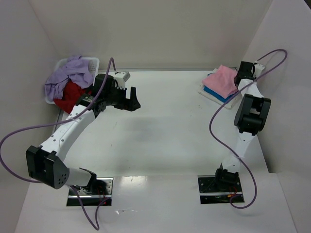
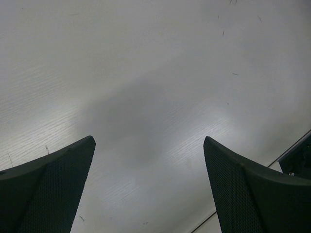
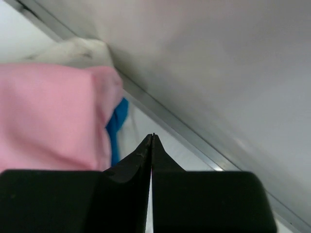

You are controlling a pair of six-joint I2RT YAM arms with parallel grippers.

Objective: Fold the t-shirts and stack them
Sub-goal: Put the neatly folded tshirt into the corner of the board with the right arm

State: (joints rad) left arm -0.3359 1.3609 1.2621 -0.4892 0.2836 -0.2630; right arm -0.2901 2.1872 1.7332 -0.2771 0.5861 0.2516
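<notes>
Right gripper (image 3: 152, 138), clenched on nothing, hangs just beside the pink shirt (image 1: 223, 77) stacked on the blue shirt (image 1: 214, 93) at the far right of the table (image 1: 165, 131); left gripper (image 2: 148, 141) gapes above it, red shirt (image 1: 70, 94) and lavender shirt (image 1: 68, 75) heaped in the basket (image 1: 92, 62).

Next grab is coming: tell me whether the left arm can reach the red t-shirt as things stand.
Probably yes: the open left fingers hang near the basket, where the red t-shirt lies exposed, only partly under the lavender t-shirt.
</notes>
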